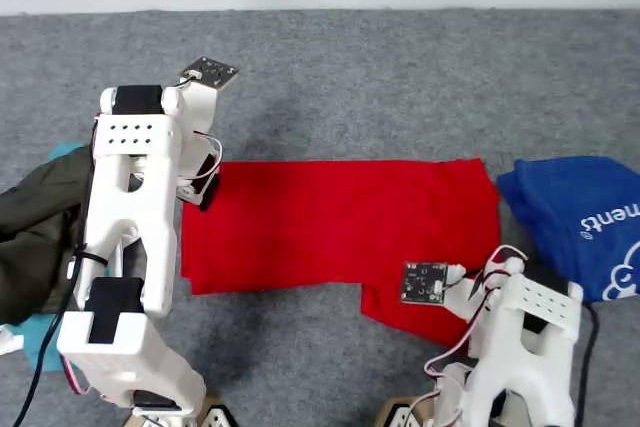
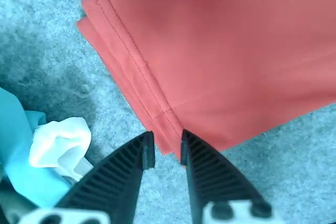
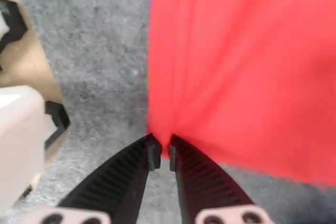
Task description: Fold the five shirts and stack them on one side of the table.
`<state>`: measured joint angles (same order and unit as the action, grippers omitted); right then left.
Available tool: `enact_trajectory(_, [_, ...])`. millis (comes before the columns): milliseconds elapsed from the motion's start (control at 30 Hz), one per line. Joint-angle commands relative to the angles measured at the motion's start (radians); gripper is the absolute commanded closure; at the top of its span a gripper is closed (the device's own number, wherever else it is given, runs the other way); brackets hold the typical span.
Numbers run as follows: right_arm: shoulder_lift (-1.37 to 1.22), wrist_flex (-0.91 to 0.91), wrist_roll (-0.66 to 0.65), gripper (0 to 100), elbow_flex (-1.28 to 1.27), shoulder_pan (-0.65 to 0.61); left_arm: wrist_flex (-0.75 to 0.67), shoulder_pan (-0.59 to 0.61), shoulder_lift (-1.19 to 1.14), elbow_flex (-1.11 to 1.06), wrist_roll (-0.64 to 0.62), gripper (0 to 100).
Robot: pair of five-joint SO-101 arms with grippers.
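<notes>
1. The red shirt lies flat on the table at centre frame in the high view. It is a wide band with a small flap hanging off its lower right edge.
2. The left gripper sits at the shirt's left edge. Its fingers are almost together, above the stitched hem corner, with nothing between the tips.
3. The right gripper is at the lower right flap. Its fingers are closed on a bunched bit of red cloth.
4. The step in hand looks like the next fold of this shirt, with only the right arm holding cloth.
5. To do it well, check that the right pinch holds all the layers. The left bite is very near the corner and could slip.
6. Lift only enough to clear the table, and move the held flap so the cloth stays taut and square.
7. Bring the small flap in first, or it will stick out of the finished fold.
8. Keep clear of the blue shirt at right, which lies just beside the red one.
9. At left, avoid dragging the olive shirt, the teal cloth and the white cloth.
</notes>
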<state>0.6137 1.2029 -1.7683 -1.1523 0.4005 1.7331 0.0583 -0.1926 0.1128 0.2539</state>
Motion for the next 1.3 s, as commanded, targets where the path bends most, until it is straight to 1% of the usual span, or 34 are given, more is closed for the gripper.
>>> enact_trajectory(0, [0.01,-0.002,0.055,96.0,0.049,-0.044,0.023,-0.006,0.049,0.002,0.008,90])
enact_trajectory(200, [0.008,-0.001,0.147,96.1,0.11,-0.147,0.023,-0.006,0.049,0.002,0.008,90])
enact_trajectory(333, [0.008,-0.036,0.221,96.1,0.167,-0.17,0.023,-0.006,0.049,0.002,0.008,90])
enact_trajectory(533, [0.005,-0.148,0.301,96.1,0.218,-0.166,0.023,-0.006,0.049,0.002,0.008,90])
enact_trajectory(700, [-0.065,-0.303,0.393,96.1,0.218,-0.17,0.023,-0.006,0.049,0.002,0.008,90])
enact_trajectory(867, [-0.14,-0.447,0.506,96.1,0.219,-0.226,0.023,-0.006,0.049,-0.001,0.008,90])
enact_trajectory(1000, [-0.154,-0.452,0.571,96.1,0.27,-0.28,0.02,-0.006,0.049,-0.036,0.008,90])
enact_trajectory(1133, [-0.17,-0.461,0.594,96.1,0.311,-0.288,0.02,-0.006,0.049,-0.045,0.008,90])
enact_trajectory(1267, [-0.255,-0.461,0.597,95.7,0.347,-0.283,0.02,-0.014,0.049,-0.045,0.008,90])
